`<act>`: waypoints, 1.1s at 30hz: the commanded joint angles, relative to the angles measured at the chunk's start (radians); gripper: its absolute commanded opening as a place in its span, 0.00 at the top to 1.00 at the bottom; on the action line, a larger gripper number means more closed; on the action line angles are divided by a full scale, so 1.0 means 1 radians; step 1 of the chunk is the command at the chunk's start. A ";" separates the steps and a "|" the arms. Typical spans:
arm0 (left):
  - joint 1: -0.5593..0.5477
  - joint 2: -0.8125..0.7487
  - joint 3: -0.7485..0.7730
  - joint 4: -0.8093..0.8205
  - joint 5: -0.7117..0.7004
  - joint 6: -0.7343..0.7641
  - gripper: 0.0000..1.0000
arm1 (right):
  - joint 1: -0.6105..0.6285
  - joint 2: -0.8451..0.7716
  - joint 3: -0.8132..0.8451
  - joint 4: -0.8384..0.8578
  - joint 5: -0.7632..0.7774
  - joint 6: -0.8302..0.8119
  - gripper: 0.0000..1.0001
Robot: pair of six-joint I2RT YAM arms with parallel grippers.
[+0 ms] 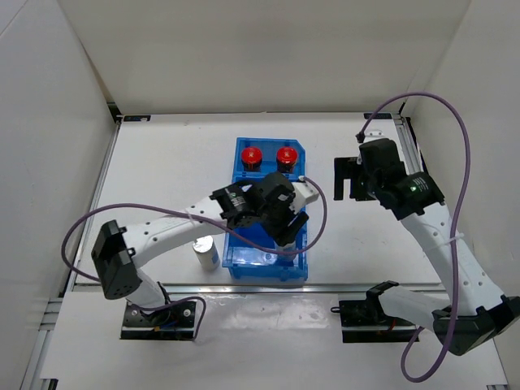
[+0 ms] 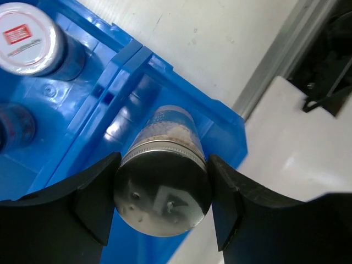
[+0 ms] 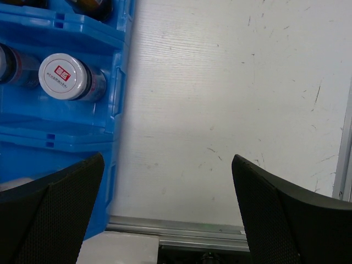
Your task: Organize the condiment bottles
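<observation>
Silver-capped bottle (image 2: 163, 190) within left gripper (image 2: 162, 206)

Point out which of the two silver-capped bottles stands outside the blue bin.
The lone bottle upright on the table, just left of the bin, untouched. The other bottle is gripped by the left tool over the bin's near compartment.

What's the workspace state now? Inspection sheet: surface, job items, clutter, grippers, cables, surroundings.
Surface: white table, lightly scuffed, carrying the blue bin.
Job's things: two red-capped bottles in the far compartment; two white-lidded bottles in the middle one; held silver-capped bottle at the near compartment; second silver-capped bottle standing on the table left of the bin.
Clutter: nothing seen.
Grippers: left gripper shut on the held bottle; right gripper open, over table right of the bin.
Cables: purple cables loop along both arms.
Surroundings: white walls on three sides.
</observation>
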 commanded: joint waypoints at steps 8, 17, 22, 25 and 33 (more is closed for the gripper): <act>-0.085 0.088 -0.013 0.156 -0.214 0.059 0.48 | -0.007 -0.050 -0.042 -0.024 -0.014 0.017 0.00; -0.085 0.026 0.180 -0.012 -0.450 0.085 0.00 | -0.007 -0.059 -0.084 -0.001 -0.024 0.008 0.00; -0.076 -0.161 0.201 -0.106 -0.600 -0.002 0.00 | -0.016 -0.024 -0.114 0.053 -0.057 -0.011 0.00; 0.009 -0.275 0.109 -0.216 -0.550 -0.201 0.00 | -0.017 -0.001 -0.114 0.076 -0.079 -0.011 0.00; 0.184 -0.464 -0.161 -0.319 -0.452 -0.470 0.00 | -0.026 0.042 -0.104 0.096 -0.128 -0.011 0.00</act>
